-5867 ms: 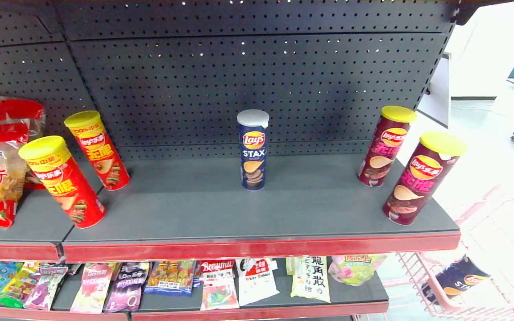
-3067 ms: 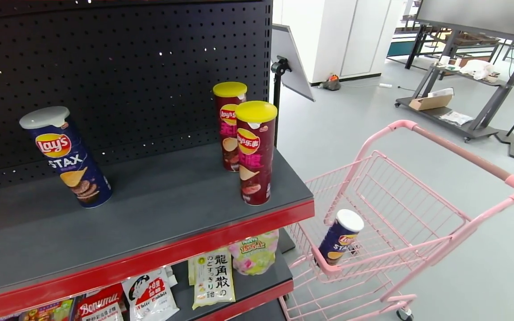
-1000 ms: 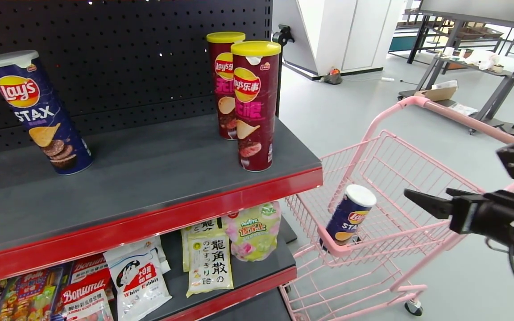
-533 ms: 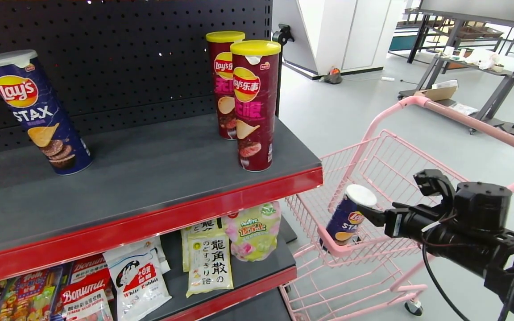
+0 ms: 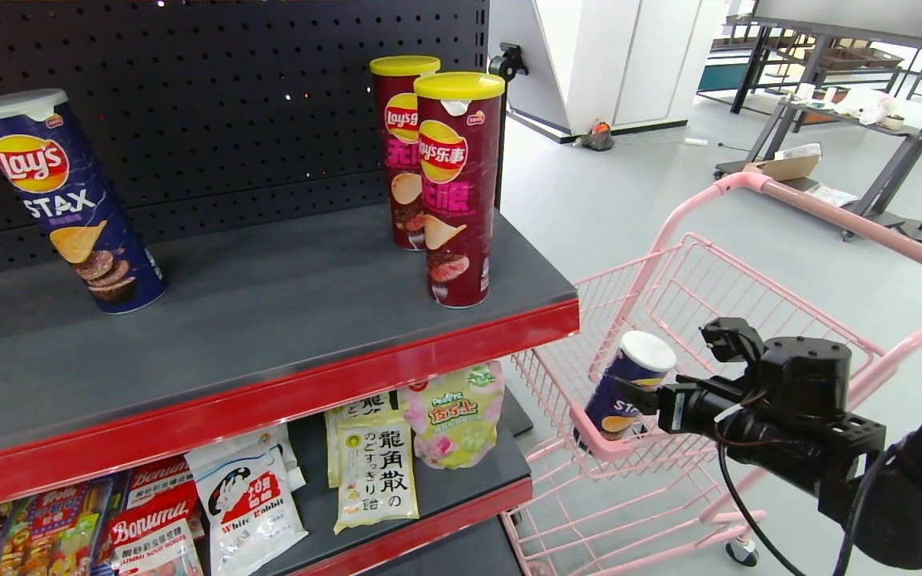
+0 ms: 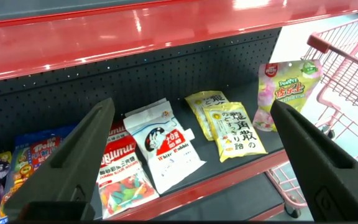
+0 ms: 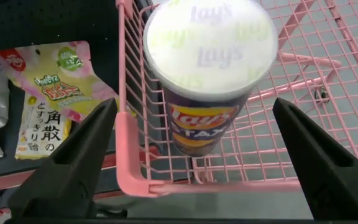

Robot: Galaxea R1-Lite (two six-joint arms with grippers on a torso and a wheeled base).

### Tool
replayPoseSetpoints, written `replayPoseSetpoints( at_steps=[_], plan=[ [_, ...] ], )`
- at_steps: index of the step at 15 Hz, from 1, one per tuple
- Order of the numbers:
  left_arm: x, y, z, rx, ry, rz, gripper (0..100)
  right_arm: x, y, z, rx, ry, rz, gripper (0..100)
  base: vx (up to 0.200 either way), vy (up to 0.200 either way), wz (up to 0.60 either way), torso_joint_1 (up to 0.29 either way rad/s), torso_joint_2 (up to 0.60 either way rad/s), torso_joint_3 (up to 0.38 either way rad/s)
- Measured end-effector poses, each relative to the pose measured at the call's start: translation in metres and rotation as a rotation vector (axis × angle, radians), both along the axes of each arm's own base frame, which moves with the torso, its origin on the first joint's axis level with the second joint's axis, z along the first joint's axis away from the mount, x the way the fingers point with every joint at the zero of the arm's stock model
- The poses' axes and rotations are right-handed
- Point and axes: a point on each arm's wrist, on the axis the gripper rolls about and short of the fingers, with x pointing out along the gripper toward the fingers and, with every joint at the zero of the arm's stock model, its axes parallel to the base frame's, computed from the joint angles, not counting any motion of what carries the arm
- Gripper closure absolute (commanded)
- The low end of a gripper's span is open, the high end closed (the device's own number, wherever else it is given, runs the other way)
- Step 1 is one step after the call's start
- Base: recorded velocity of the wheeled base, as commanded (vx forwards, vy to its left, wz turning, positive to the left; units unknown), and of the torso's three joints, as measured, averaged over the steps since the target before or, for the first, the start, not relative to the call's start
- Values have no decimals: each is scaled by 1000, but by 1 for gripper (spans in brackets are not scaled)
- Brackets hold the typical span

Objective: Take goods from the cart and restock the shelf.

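Navy white-lidded chip can [image 5: 609, 400] stands in the pink cart [image 5: 829, 214], right hand [image 7: 193, 106] spread wide near it.

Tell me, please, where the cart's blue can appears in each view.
Head: can right of centre, in a corner of the cart.
Right wrist: can mid-picture, seen from above.
Left wrist: cannot tell.
Shared landmark: the pink-green pouch.

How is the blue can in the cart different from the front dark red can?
The blue can has a white lid, the dark red can a yellow one. The blue can sits in the pink cart by the open right gripper; the dark red can stands on the shelf. Both are tall tubes.
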Motion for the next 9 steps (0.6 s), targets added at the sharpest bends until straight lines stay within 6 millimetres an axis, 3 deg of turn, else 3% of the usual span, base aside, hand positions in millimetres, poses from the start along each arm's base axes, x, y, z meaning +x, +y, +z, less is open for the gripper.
replayPoseSetpoints(
  at_steps=[9],
  plan=[
    [0, 0, 0, 0, 0, 0, 0, 30, 11, -19, 0, 7, -16, 0, 0, 0, 0, 0, 0, 0]
  ],
)
